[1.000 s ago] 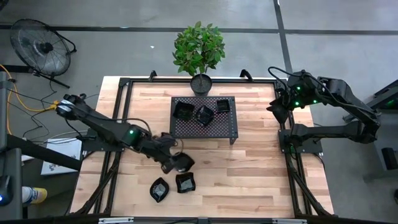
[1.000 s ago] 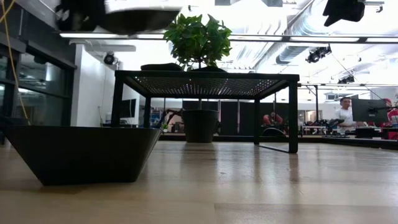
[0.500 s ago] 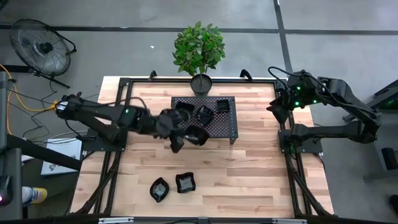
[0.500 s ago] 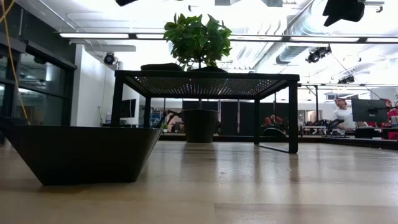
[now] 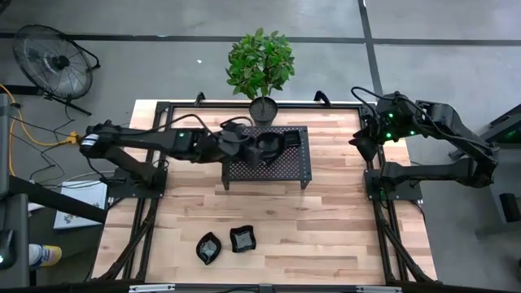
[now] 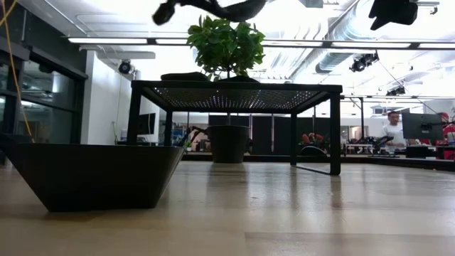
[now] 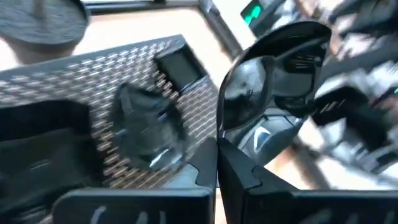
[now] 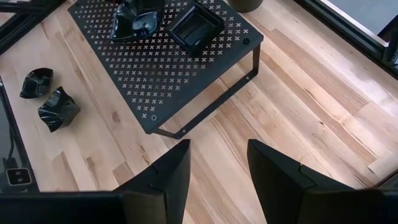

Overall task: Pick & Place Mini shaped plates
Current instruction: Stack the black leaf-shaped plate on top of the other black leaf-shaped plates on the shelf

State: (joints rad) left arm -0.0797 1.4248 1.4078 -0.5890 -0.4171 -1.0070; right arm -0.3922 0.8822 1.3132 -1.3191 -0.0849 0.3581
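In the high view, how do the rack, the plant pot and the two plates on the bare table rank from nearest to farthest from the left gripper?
1. Rack: left gripper hovers over it.
2. Plant pot: just behind the rack.
3. Two plates: near table's front edge, too close together to rank.

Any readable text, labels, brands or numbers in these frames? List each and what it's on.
None readable.
Plates, rack, pot, table: no markings visible.
Monitor in the room behind: nothing legible.
Left wrist view: motion-blurred, nothing legible on the plate in the left tool.
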